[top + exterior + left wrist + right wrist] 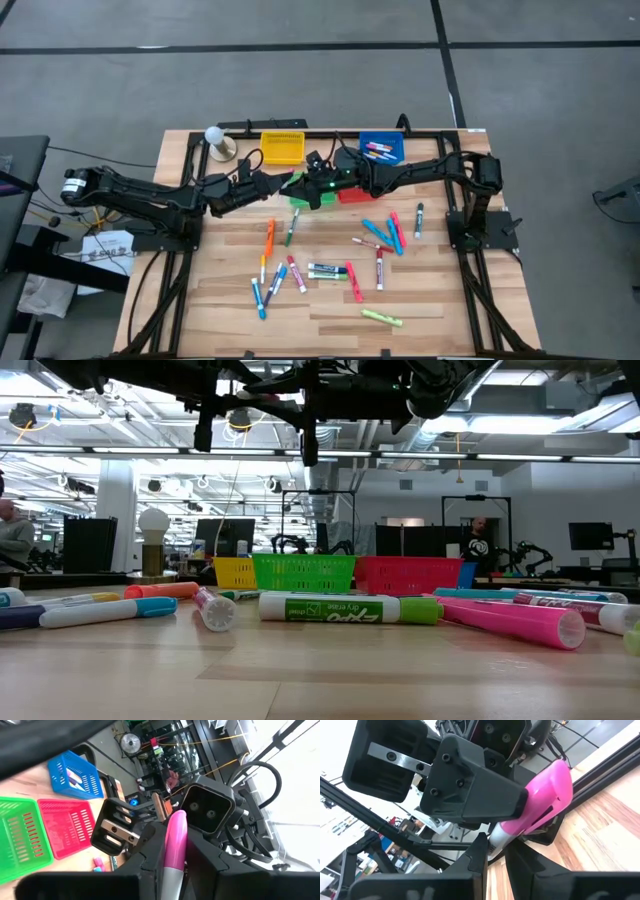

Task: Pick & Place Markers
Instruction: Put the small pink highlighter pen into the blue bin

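1. Fingers of both arms meet above the middle of the high view: the left gripper pinches a short pink-capped marker pen with a pale barrel, and the right gripper has its fingers pressed onto the same pen, which shows pink in its own wrist view.
2. That pen hangs in the air over the green and red baskets, clear of the wooden worktop, gripped from both ends.
3. I judge the pen light and stiff, with a smooth round plastic barrel that can roll or slip between flat pads; taking it across the barrel near its middle looks safest, and one arm must let go before the other carries it.
4. Loose markers lie scattered in the lower centre of the high view, in orange, blue, red, green, pink and yellow-green.
5. Four small square mesh baskets sit in the upper middle of that view.
6. The yellow mesh basket shows nothing inside.
7. The blue mesh basket holds a few pens.
8. The green mesh basket and the red mesh basket lie partly under the arms from above; their contents I cannot tell.
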